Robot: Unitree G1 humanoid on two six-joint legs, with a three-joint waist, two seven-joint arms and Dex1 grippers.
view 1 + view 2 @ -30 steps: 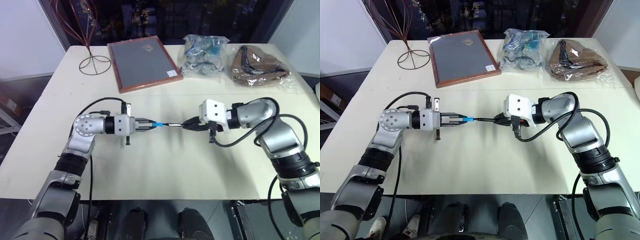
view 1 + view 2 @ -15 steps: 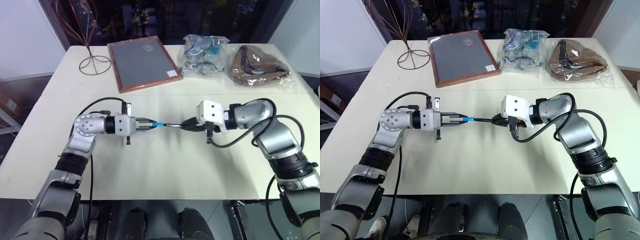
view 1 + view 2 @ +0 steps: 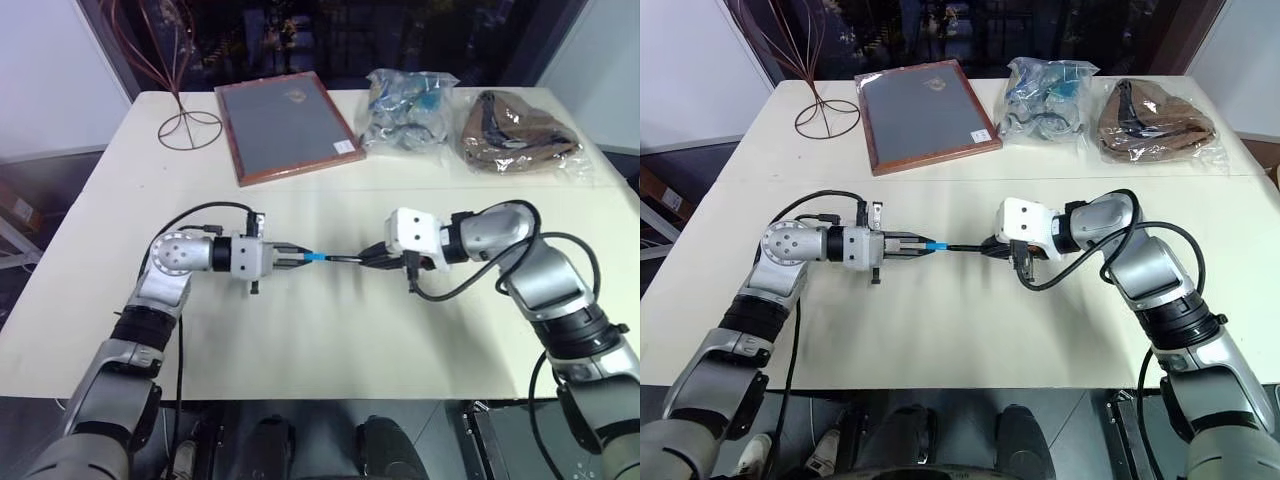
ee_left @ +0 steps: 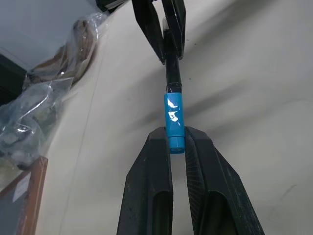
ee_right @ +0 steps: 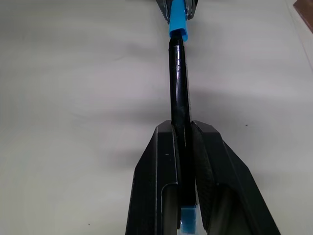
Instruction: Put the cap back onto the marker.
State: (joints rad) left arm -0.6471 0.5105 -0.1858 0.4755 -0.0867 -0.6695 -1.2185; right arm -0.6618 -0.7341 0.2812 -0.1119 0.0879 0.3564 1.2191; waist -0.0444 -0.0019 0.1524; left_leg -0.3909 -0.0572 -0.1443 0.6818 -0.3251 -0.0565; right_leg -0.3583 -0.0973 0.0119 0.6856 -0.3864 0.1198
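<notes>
Above the middle of the white table (image 3: pixel 330 340) my two grippers face each other, tip to tip. The left gripper (image 3: pixel 300 256) is shut on the cap (image 4: pixel 174 122), a short light-blue cylinder whose open end points to the right. Shut on the rear of the thin black marker (image 5: pixel 179 83) is the right gripper (image 3: pixel 366 258), with a bluish end showing between its fingers (image 5: pixel 164 161). The marker (image 3: pixel 342 258) lies level and in line with the cap (image 3: pixel 314 257). Its front end meets the cap's mouth; how far it sits inside is hidden.
Along the far side of the table lie a wood-framed dark panel (image 3: pixel 285 125), a wire stand (image 3: pixel 188 128), a clear bag of small items (image 3: pixel 408 108) and a bagged brown item (image 3: pixel 515 130). Black cables loop from both wrists.
The right gripper has edged left with the marker, closing the small gap to the cap. The left gripper has stayed almost where it was.
</notes>
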